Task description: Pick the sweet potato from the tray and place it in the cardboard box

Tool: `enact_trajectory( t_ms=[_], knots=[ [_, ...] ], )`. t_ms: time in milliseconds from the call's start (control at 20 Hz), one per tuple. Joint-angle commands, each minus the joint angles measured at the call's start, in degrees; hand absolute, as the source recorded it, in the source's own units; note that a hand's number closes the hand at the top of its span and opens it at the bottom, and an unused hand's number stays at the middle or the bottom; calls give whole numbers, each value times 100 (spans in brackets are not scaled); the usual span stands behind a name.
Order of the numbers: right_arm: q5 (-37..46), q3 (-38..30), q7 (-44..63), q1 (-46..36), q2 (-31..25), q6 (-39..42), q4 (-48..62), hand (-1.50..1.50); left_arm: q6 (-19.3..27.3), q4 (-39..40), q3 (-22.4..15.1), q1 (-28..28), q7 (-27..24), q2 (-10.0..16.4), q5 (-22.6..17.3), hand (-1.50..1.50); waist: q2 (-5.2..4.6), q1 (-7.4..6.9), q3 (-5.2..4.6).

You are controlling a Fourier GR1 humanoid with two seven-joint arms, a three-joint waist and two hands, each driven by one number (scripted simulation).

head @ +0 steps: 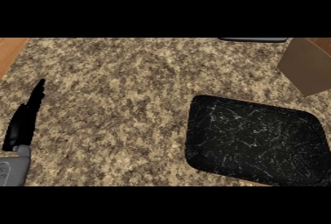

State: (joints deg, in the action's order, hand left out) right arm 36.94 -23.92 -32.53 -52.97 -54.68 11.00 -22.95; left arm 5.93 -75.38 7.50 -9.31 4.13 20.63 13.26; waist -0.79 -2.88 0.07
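Observation:
A black tray [255, 140] with white marbling lies on the counter at the lower right, and nothing shows on it. Part of the cardboard box [309, 65] juts in at the upper right edge. No sweet potato is visible anywhere. My left hand [22, 120] rests at the left edge, seen edge-on with straight fingers pointing up and holding nothing. My right hand does not show.
The speckled granite counter [116, 87] fills the view. A wooden strip [9, 50] shows at the upper left corner, and a dark grey object [253, 40] peeks in at the top edge right of centre.

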Motion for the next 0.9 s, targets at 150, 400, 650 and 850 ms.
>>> enact_trajectory(
  t_ms=[150,400,650,850],
  knots=[
    [159,103,617,-817,463,-77,745,150,44,-64,-89,57,-66,-147,63,0,-45,-90,7],
    [310,180,823,-1082,825,-513,983,150,-54,101,46,-224,44,11,20,0,-99,-144,11],
    [645,431,1264,-1274,1087,-984,1136,150,26,20,-146,-372,51,-138,163,0,-137,-196,11],
    [415,141,1436,-1023,1085,-999,1526,-150,-199,56,39,-165,-126,53,-33,0,-154,-259,19]
  ],
)
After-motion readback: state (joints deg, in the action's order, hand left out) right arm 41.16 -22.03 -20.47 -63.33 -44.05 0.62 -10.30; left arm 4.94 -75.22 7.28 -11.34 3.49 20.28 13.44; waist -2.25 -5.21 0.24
